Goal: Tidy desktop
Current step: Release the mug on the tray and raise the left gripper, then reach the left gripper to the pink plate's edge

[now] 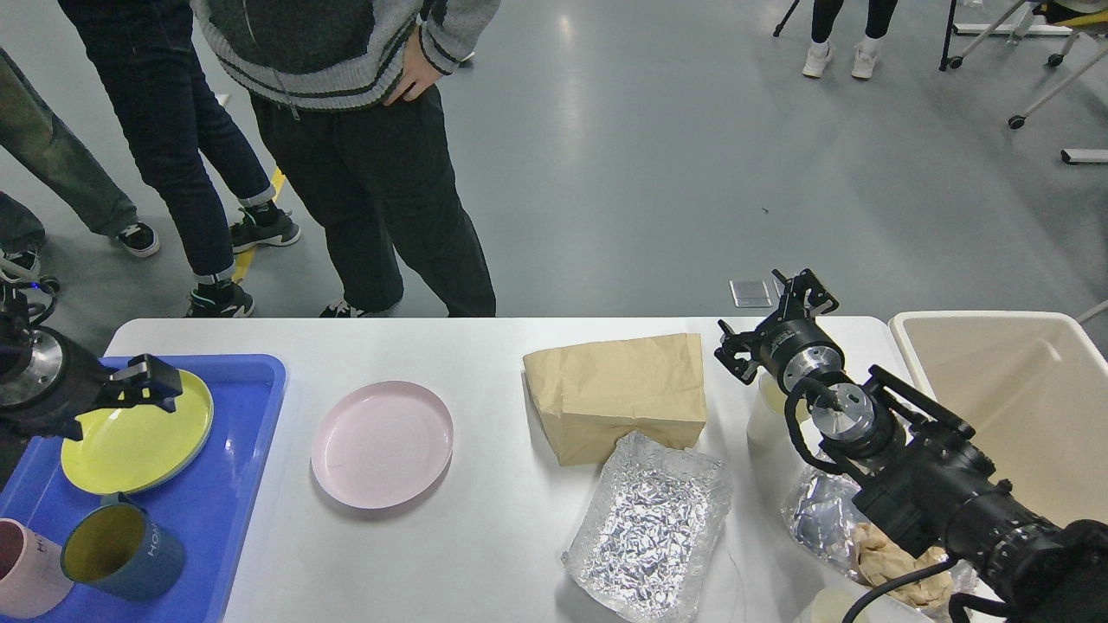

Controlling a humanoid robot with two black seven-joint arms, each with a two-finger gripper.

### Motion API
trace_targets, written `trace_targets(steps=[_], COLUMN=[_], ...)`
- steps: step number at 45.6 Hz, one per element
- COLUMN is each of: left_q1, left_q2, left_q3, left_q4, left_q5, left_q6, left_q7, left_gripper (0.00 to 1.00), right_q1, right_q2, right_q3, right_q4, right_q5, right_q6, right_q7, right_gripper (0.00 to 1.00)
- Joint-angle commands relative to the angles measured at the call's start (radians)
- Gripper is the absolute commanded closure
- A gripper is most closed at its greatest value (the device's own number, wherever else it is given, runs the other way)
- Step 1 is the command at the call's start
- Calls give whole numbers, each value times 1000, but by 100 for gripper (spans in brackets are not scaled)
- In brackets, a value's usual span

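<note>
White laminate, the desktop (485, 536) fills the lower half of the head view, its far edge running left to right and its rounded far corners showing at both ends.

My guess is that the pink plate (382, 443) is the next thing to go. It lies left of the middle and well apart from both claws, though nearer the left one. The left gripper (147, 383) hangs over the yellow plate (137, 437) in the blue tray (229, 484) at the left edge, so the pink plate lies to its right and a little nearer me. Being round, it has no long axis to line up with. Its fingers are wide open and I see nothing between them.

The right gripper (773, 322) sits near the far right corner, just beside the brown paper bag (619, 394). Its fingers are spread with nothing in them. The bag's long axis runs along the far edge, and the right arm is far the nearer to it.

Counted:
- Two plates.
- Two mugs at the tray's near end, one dark blue (125, 549), one pink (30, 567).
- One paper bag.
- One silvery bubble-wrap packet (647, 523).
- One crumpled foil heap (835, 519) with brown scraps, partly hidden under the right arm.
- One beige bin (1021, 394) off the right edge.
</note>
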Motion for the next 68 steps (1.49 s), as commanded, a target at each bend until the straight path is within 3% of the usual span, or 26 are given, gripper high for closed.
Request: trace_targets(steps=[1, 10, 28, 41, 68], left_q1=[1, 28, 254, 372, 496], left_q2=[-5, -14, -100, -133, -195], left_q3=[-120, -213, -290, -339, -339], left_q4=[-2, 1, 105, 159, 162], left_q5=[-1, -1, 4, 4, 2], left_q6=[-10, -1, 10, 79, 223], left_q7=[4, 10, 10, 10, 10], left_gripper=[5, 5, 5, 5, 5], right_q1=[0, 0, 1, 1, 1], right_q2=[0, 1, 0, 0, 0], right_q3=[0, 0, 0, 0, 0], right_q4=[0, 0, 2, 2, 2], right_q5=[0, 0, 0, 0, 0], right_q6=[0, 0, 0, 0, 0], right_q7=[0, 0, 0, 0, 0], right_gripper=[0, 0, 0, 0, 0])
